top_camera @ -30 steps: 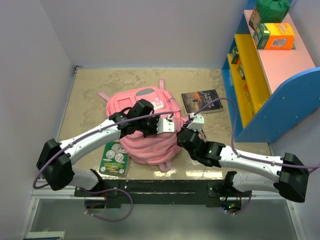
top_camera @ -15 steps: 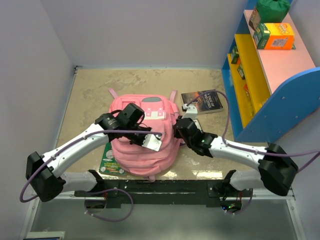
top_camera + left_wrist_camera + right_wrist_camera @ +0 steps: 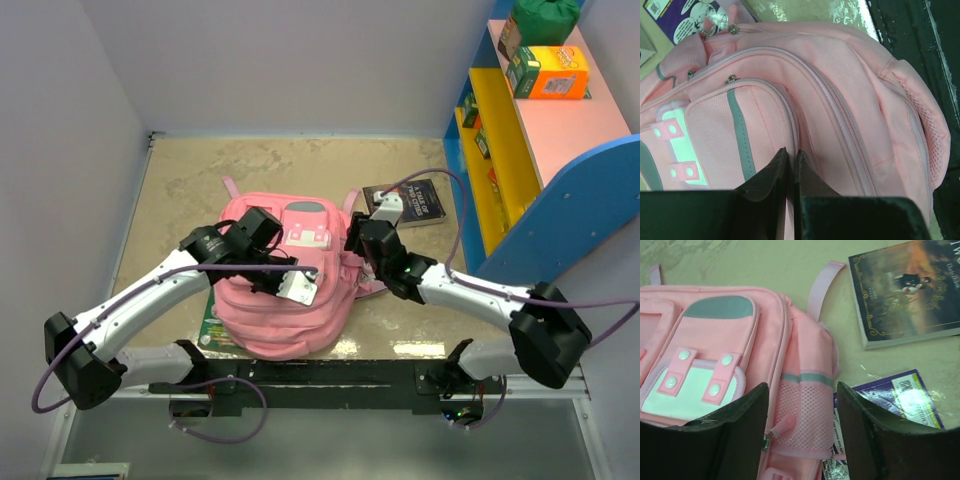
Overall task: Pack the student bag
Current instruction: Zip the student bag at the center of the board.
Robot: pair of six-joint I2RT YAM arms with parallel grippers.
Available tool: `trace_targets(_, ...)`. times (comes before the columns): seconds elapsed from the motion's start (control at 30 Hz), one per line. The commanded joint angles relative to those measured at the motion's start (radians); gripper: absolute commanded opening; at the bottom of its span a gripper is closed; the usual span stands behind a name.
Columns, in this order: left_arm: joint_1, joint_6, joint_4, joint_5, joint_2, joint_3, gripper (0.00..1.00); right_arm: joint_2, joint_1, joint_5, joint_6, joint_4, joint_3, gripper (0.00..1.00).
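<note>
The student bag (image 3: 290, 310), a large pink backpack with grey trim, lies front-up in the middle of the table. My left gripper (image 3: 285, 282) rests on its front, and in the left wrist view that gripper (image 3: 790, 152) is shut, pinching a fabric seam of the bag (image 3: 850, 100) beside a front pocket. At the bag's right side my right gripper (image 3: 357, 250) is open. In the right wrist view its fingers (image 3: 802, 390) straddle the mesh side pocket (image 3: 805, 405) and a pink zip pull without gripping them.
A dark-covered book (image 3: 408, 202) lies right of the bag. A purple printed packet (image 3: 895, 400) sticks out from under the bag's right side, and a green printed one (image 3: 212, 318) from under its left. A blue, yellow and pink shelf (image 3: 540, 130) with boxes stands at the right.
The bag has been pulled and turned to lie square, carried by my shut left gripper. My right gripper has opened and now sits at the bag's right side pocket.
</note>
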Motion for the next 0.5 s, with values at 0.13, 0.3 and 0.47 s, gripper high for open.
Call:
trace_targets(0.13,0.007,-0.070,0.021,-0.078,-0.062,0.153,0.00,-0.087,-0.002,-0.024,-0.029,-0.122,-0.042,0.62)
trace_targets(0.3,0.067,-0.067,0.051,-0.139,-0.070,0.133,0.00,-0.268,-0.002,-0.154,-0.018,-0.041,-0.227,0.57)
trace_targets(0.47,0.113,-0.047,0.060,-0.164,-0.064,0.125,0.00,-0.334,-0.002,-0.263,-0.070,-0.017,-0.275,0.49)
